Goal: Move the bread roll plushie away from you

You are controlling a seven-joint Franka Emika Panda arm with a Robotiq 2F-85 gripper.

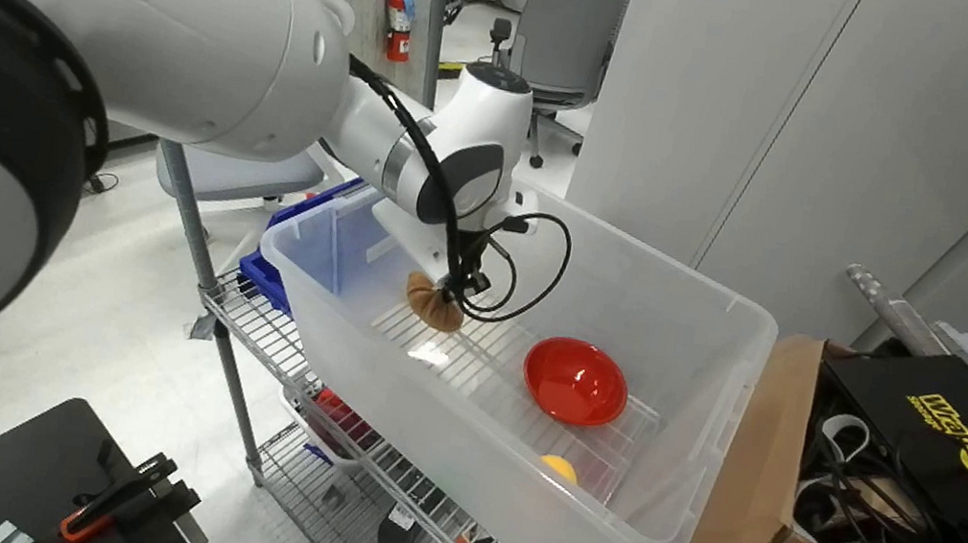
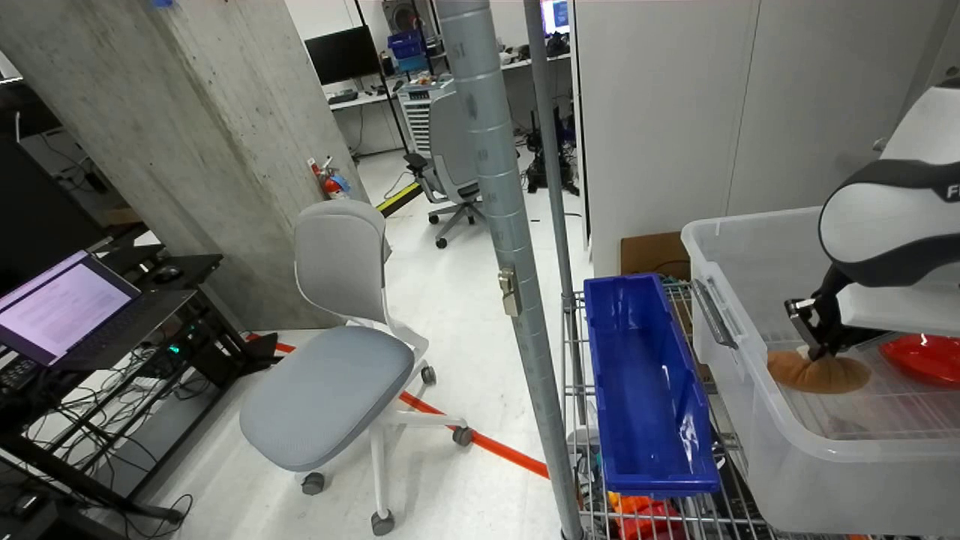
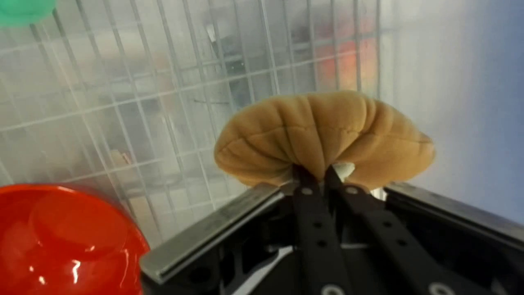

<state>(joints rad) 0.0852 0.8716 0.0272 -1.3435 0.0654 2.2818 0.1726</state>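
The bread roll plushie, a soft oblong golden-tan lump, shows in both exterior views (image 1: 432, 302) (image 2: 821, 375) and in the wrist view (image 3: 327, 127). My gripper (image 3: 315, 174) is shut on it. Its fingertips pinch the middle of the plushie, and the cloth folds in between them. A small white patch shows beside a fingertip. In an exterior view the gripper (image 2: 816, 337) points down onto the plushie inside the clear plastic bin, near the end beside the blue bin. I cannot tell whether the plushie touches the bin floor.
The clear bin (image 1: 748, 352) has high walls and stands on a wire shelf. Inside it are a red bowl (image 1: 575, 381) and a small yellow item (image 1: 560, 467). A green item (image 3: 24, 10) shows in the wrist view. A blue bin (image 2: 645, 390) and a cardboard box (image 1: 761, 451) flank it.
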